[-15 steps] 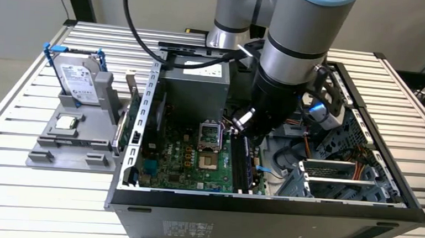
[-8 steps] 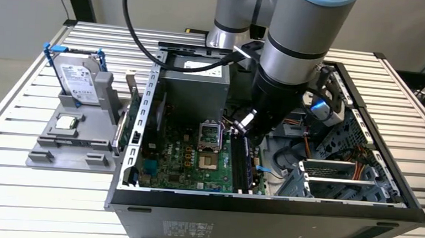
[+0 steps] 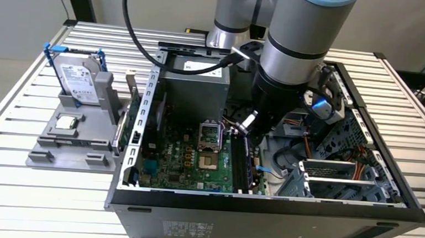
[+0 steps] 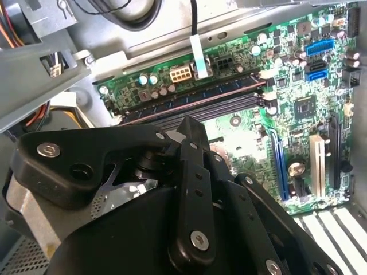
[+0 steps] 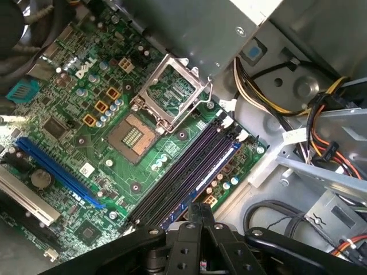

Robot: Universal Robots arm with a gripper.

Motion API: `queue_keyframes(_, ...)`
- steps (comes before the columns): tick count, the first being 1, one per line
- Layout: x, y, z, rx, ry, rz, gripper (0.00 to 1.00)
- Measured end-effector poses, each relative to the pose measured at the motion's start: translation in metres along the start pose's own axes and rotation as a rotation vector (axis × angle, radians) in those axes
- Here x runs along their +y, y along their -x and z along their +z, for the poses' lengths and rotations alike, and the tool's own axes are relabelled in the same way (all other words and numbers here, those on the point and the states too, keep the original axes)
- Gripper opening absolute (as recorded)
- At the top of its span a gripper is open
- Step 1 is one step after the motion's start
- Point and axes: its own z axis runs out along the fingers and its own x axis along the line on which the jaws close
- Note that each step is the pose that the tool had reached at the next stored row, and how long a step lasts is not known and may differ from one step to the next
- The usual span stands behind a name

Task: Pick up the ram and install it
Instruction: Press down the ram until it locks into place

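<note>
One ram (image 5: 198, 182) stick already lies in the memory slots (image 5: 183, 169) directly under your gripper (image 5: 200, 215), its long axis running along them. Your gripper's fingers are pressed together, tips just above the stick.

From my seat the exterior view is evenly lit, soft light from above, and the slatted bench (image 3: 16, 179) shows pale sheen without hard glare. Inside the computer case (image 3: 266, 211) shadows pool under the arm (image 3: 298, 52). In both wrist views the motherboard (image 5: 114, 114) is bright and fairly crisp, while the gripper (image 4: 189, 189) reads dark, close and slightly soft.
</note>
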Motion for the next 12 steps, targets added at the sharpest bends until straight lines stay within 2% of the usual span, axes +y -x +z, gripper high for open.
queue_keyframes(12,0.0,0.0,0.0,0.0001,0.0019,-0.051,0.0)
